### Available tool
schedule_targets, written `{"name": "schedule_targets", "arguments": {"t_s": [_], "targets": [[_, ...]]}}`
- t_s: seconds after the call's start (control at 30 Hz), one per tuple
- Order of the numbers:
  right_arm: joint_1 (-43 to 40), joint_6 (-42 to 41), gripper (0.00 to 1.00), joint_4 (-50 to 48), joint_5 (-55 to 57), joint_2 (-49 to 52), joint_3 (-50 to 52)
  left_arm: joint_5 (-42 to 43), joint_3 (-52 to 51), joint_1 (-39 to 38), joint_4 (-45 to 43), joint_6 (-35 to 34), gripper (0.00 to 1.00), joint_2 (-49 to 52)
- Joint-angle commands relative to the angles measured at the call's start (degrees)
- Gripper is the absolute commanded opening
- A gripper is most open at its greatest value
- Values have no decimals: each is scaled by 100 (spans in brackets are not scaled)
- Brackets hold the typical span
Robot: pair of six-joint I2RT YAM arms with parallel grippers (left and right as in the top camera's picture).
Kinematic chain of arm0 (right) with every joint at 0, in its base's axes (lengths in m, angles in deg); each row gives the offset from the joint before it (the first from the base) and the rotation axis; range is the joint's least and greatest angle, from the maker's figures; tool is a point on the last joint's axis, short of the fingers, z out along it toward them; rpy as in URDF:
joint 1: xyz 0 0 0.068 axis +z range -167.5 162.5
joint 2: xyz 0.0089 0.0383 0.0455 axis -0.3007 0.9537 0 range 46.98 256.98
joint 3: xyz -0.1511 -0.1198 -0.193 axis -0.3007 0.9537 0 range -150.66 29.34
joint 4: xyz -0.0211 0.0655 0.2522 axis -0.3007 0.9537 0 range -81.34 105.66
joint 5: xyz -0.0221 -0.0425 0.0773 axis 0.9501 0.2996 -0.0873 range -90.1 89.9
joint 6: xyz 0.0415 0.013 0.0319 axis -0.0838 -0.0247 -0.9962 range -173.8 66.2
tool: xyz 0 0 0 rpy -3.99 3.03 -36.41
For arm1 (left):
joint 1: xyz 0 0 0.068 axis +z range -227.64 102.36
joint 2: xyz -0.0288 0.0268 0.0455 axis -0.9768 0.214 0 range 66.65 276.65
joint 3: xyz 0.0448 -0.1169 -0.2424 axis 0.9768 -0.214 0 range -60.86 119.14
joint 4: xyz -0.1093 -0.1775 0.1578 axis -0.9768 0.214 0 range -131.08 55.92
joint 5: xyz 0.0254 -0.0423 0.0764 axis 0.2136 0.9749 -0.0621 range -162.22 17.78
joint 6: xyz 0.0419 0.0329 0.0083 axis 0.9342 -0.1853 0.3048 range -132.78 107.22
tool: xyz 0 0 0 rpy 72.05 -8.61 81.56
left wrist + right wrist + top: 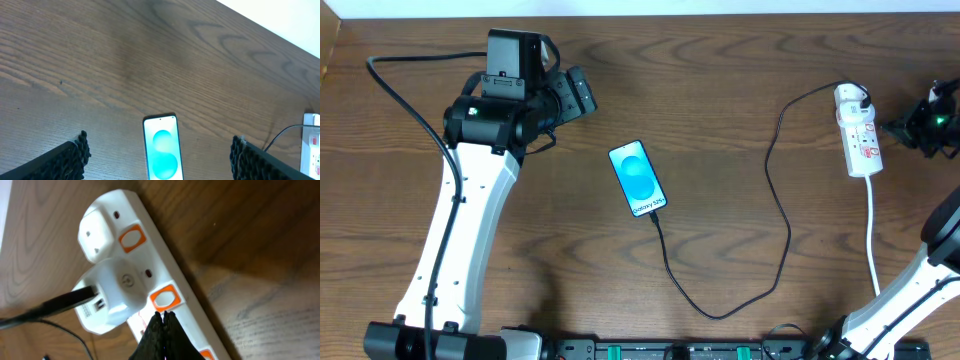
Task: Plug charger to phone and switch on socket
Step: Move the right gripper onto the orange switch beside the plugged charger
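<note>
A dark wooden table (720,90) carries the phone (637,179), lit screen up, near its middle. The charger (785,230) loops from the phone's near end across to the socket (858,130) at the right. The socket's white cord (873,240) trails toward the front edge.

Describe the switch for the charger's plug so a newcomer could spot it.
Find the white socket at the overhead view's right. The charger's white plug sits in it. The switch is the orange-framed button beside that plug, at the tip of the shut right gripper, not the one beside the empty end outlet.
</note>
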Motion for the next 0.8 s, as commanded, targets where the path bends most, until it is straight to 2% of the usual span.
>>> {"name": "schedule_targets", "arguments": {"t_s": [0.0,0.77], "targets": [[28,-44,1,-219,-4,83,205,-57,59,26,-2,31,90,-81],[221,-44,1,-699,-37,83,289,-57,59,26,-2,31,91,-81]]}}
